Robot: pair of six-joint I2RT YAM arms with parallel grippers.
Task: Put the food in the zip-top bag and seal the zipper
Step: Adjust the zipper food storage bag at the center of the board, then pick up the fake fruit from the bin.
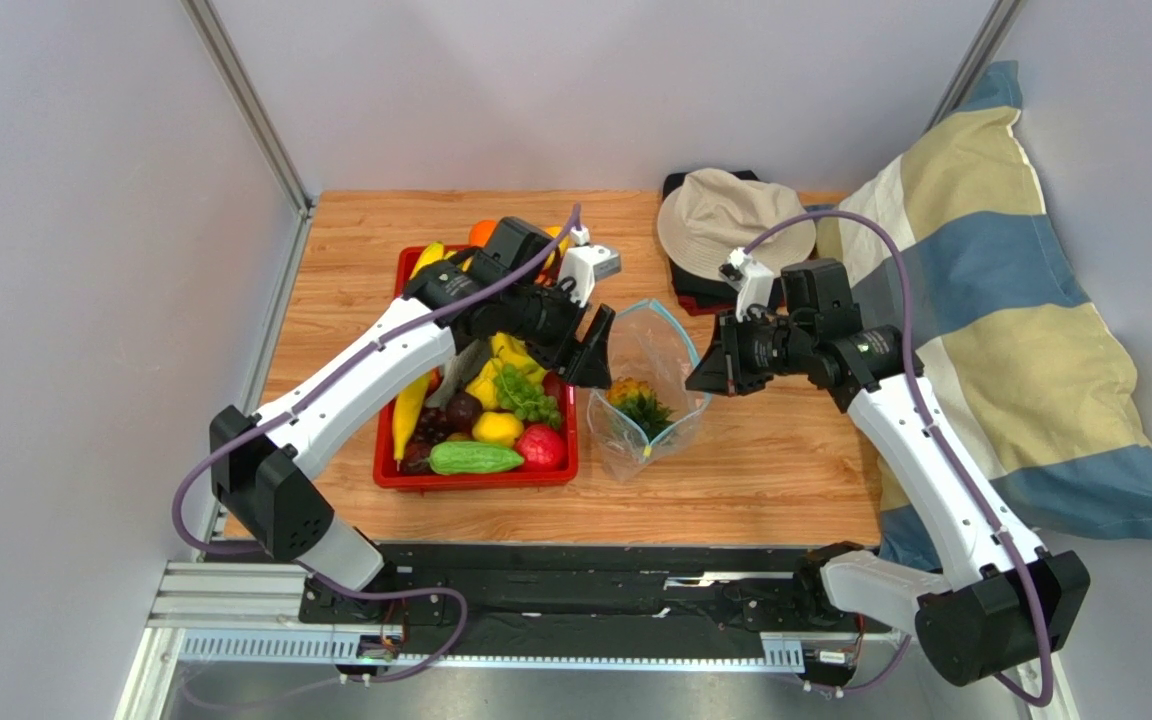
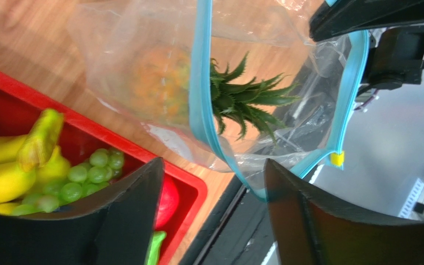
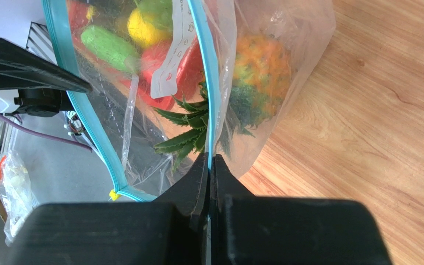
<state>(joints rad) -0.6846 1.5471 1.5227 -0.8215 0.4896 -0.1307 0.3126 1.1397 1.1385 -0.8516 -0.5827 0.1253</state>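
The clear, crinkly plastic zip-top bag (image 1: 668,348) stands open-mouthed on the wooden table (image 1: 778,465), just beside the red plastic tray (image 1: 477,482), with an orange toy pineapple (image 1: 632,399) inside. Right gripper (image 3: 209,165): clamped on the blue-green zipper strip (image 3: 211,88). Left gripper (image 2: 211,165): fingers spread apart, positioned at the bag's opposite rim.

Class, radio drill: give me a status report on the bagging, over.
Right claw shut on bag rim; left claw open at opposite rim. Pineapple inside, zipper open. Other food in tray. Nothing seen blocking mouth.
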